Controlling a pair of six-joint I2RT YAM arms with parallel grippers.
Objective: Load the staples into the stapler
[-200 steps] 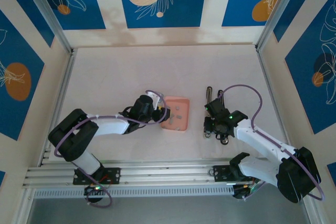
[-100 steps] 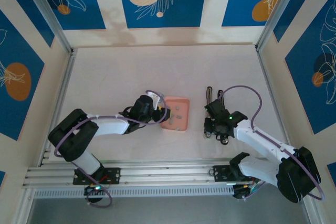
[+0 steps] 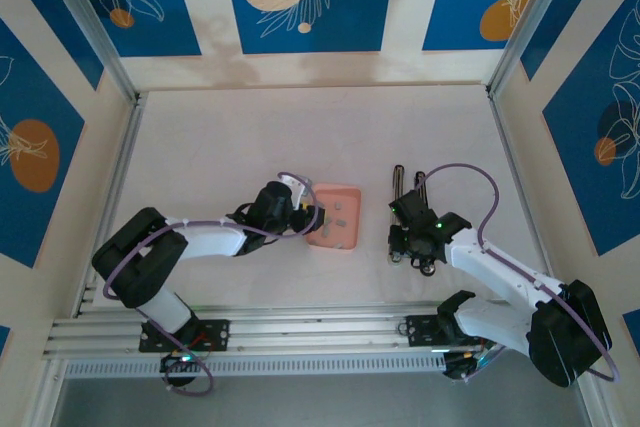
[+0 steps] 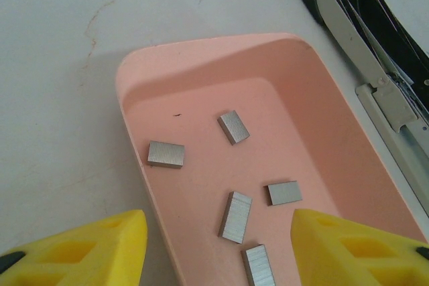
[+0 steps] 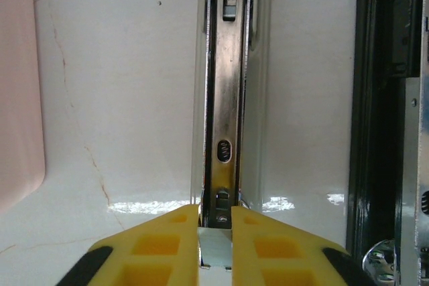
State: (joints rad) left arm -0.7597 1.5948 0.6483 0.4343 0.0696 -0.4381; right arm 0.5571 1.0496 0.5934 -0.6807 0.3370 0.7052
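While the right gripper (image 5: 214, 232) pinches one staple strip (image 5: 214, 251) over the stapler (image 5: 382, 98) magazine channel (image 5: 224, 98), skew is the risk.
Dropped crooked, it jams there; spare staples (image 4: 234, 216) lie in tray (image 4: 201, 65) just left of stapler, left gripper (image 4: 218, 259) spread astride it.

Left claw (image 4: 214, 249) angled down, spread wide, right claw (image 5: 214, 246) low — pinched nearly together.
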